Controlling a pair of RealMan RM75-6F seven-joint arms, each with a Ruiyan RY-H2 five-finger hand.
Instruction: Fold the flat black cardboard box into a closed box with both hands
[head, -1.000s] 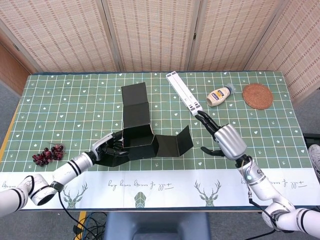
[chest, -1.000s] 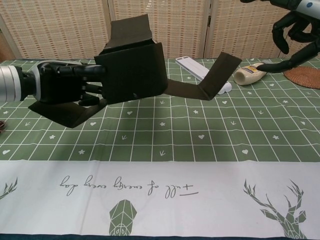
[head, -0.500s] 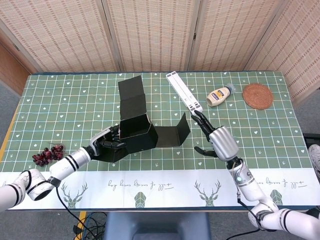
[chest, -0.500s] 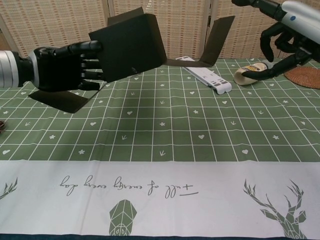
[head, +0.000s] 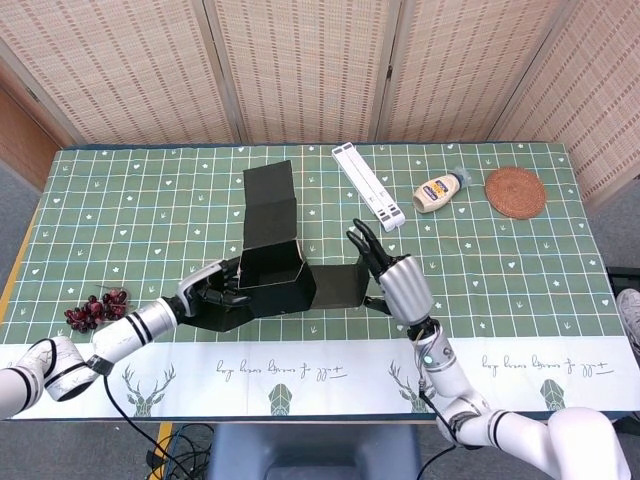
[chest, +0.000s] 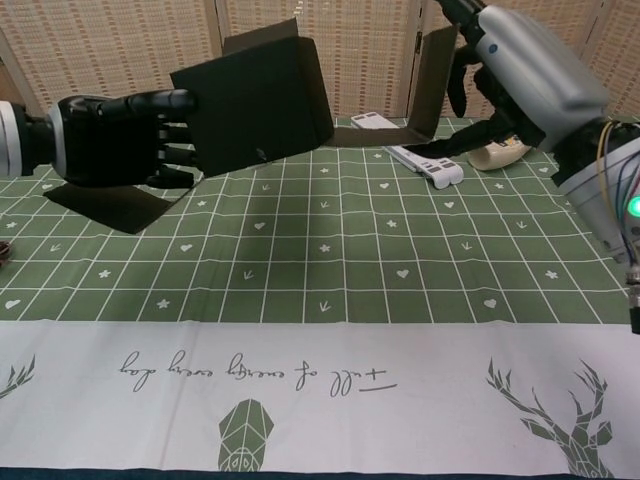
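The black cardboard box (head: 272, 268) is partly folded, its front wall (chest: 255, 110) tilted and lifted off the green tablecloth. My left hand (head: 213, 296) grips the box's left side, fingers on the wall (chest: 120, 140). A long rear flap (head: 270, 205) stands up, tilted toward the back. The right flap (chest: 437, 72) stands upright. My right hand (head: 396, 282) is open with fingers spread against that flap's outer face, and its thumb reaches under the flat panel (chest: 520, 85).
A white folding stand (head: 368, 186), a mayonnaise bottle (head: 438, 192) and a round woven coaster (head: 516, 192) lie at the back right. A bunch of dark grapes (head: 95, 308) sits at the front left. The screen stands behind the table.
My right hand has swung left from open air to the right flap, which has risen upright. The left hand has lifted and tilted the box a little.
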